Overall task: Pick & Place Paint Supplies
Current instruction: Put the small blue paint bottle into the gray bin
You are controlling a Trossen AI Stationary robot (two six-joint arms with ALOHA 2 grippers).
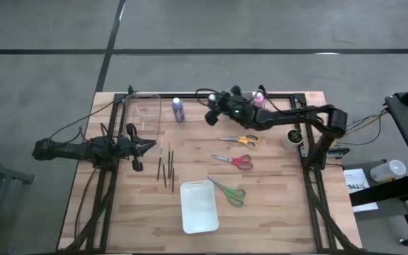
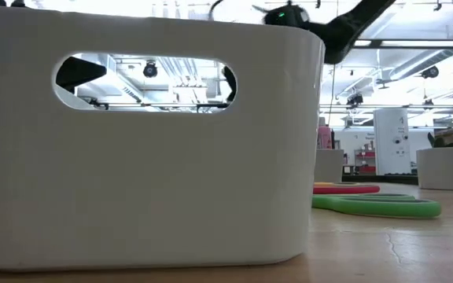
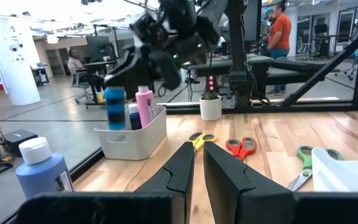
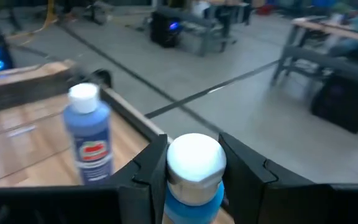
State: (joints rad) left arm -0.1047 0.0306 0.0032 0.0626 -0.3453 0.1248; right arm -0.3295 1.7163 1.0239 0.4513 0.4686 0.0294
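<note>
A blue bottle [image 4: 194, 180] with a white cap sits clamped between the fingers of the right gripper [image 4: 194, 171], which in the overhead view hangs above the far edge of the table, upper centre of the frame [image 1: 214, 112]; held by the neck just under the cap, it hangs upright, probably so it can be lowered straight into a container. A second blue bottle [image 1: 178, 109] stands free on the wood just left of that gripper, upper centre-left. In the left wrist view a small white bin [image 3: 132, 134] already holds a pink bottle [image 3: 144, 106] and a dark blue one, which suggests it is where bottles are being gathered. The remaining supplies lie spread over the middle of the table: orange scissors [image 1: 241, 140], red scissors [image 1: 235, 161] below them, green scissors [image 1: 230, 192] lower still beside a white tray [image 1: 198, 207], and thin dark brushes [image 1: 166, 167] to the left of centre. The left gripper [image 1: 144, 146] waits at mid-left near the brushes, its fingers [image 3: 179, 171] nearly together and gripping nothing. A clear container [image 1: 143, 108] stands at the upper left.
</note>
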